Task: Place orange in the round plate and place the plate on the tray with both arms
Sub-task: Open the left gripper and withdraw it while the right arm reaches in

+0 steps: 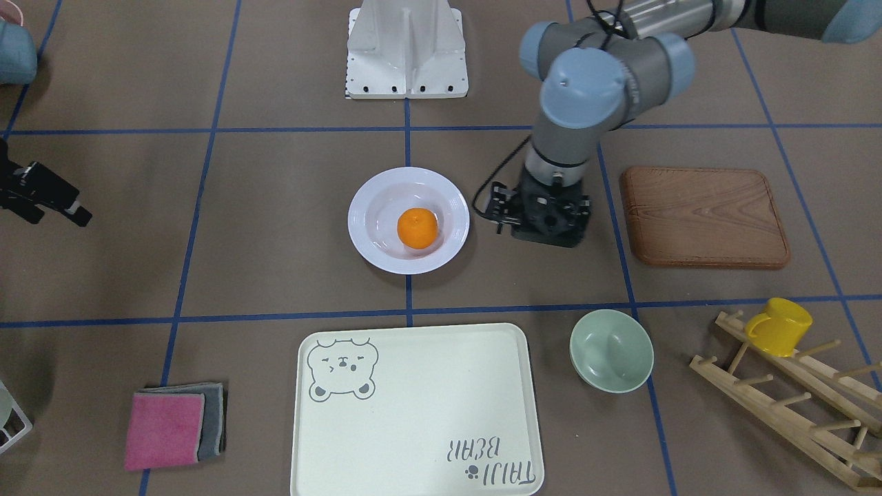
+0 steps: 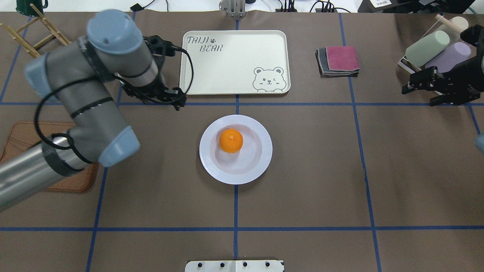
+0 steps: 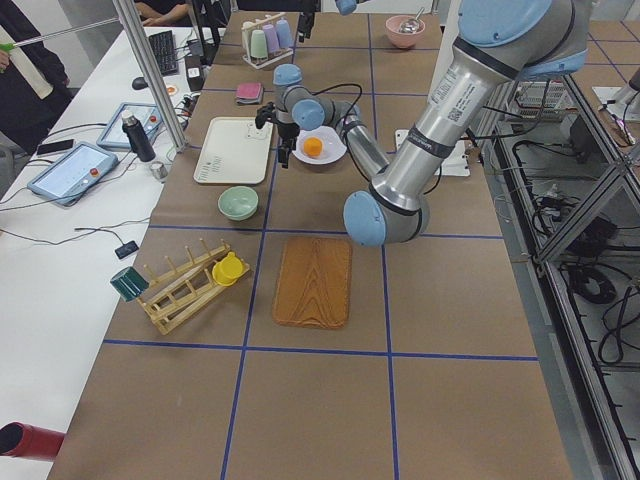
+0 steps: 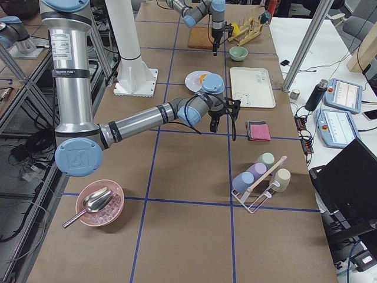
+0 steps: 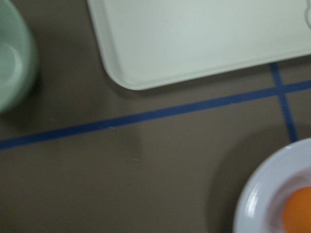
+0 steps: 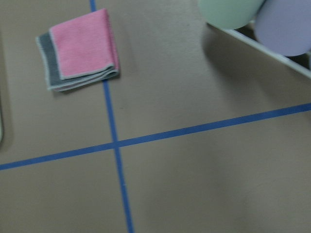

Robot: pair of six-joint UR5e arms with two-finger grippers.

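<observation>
Left of the round plate (image 2: 261, 158), as the overhead view has it, the left hand (image 1: 549, 219) hangs well above the desk (image 2: 302, 189), clear of the plate's rim and not touching it. I judge it is passing by, moving fast away from the plate. Its fingers are spread, though its own camera shows none. At the plate's sunken centre sits the orange (image 2: 231, 140), so the first half of the task looks done. The plate rests on the desk, apart from the tray (image 2: 234, 60), which lies just beyond it on the side away from the robot. Well to the right of the plate, the right hand (image 2: 420, 95) hovers with its fingers spread and nothing between them, too far off to share the lift. The left wrist view catches the tray's corner, the plate's rim and a pale-green bowl (image 5: 12, 58). The overhead view hides that bowl behind the arm. The right wrist view shows a folded pink-and-grey cloth (image 6: 80, 48), two cups on a rack and no plate.
</observation>
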